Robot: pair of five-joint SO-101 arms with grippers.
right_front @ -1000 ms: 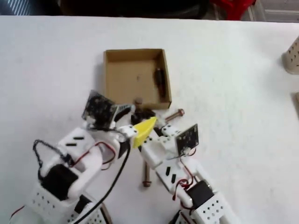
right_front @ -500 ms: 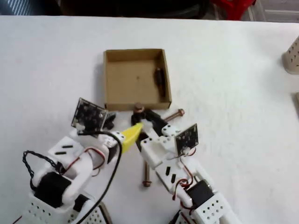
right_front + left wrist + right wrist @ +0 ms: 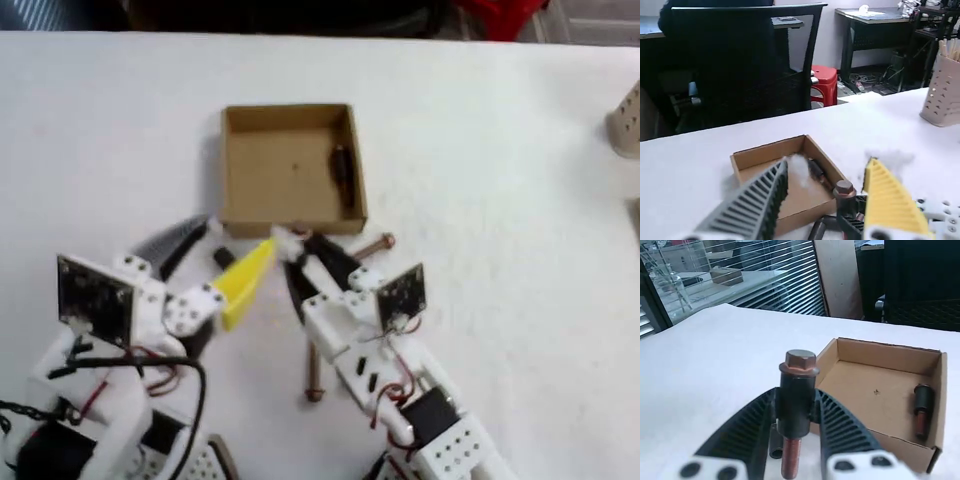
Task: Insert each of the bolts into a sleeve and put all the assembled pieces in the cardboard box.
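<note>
My right jaws clench an upright sleeved bolt (image 3: 797,395) just beside the cardboard box (image 3: 285,117); my left jaws gape. Broad white surface (image 3: 500,150) lies beyond; chair (image 3: 740,55) and desks (image 3: 865,25) stand behind.

On the tabletop (image 3: 500,200), a loose bolt (image 3: 313,378) runs under the right arm (image 3: 370,350), its upper shank hidden. A second bolt (image 3: 376,243) shows just its head end beside that arm. The perforated holder (image 3: 626,124) is cut by the frame edge. In the right wrist view the sleeved bolt (image 3: 796,405) has its tip in view.
</note>
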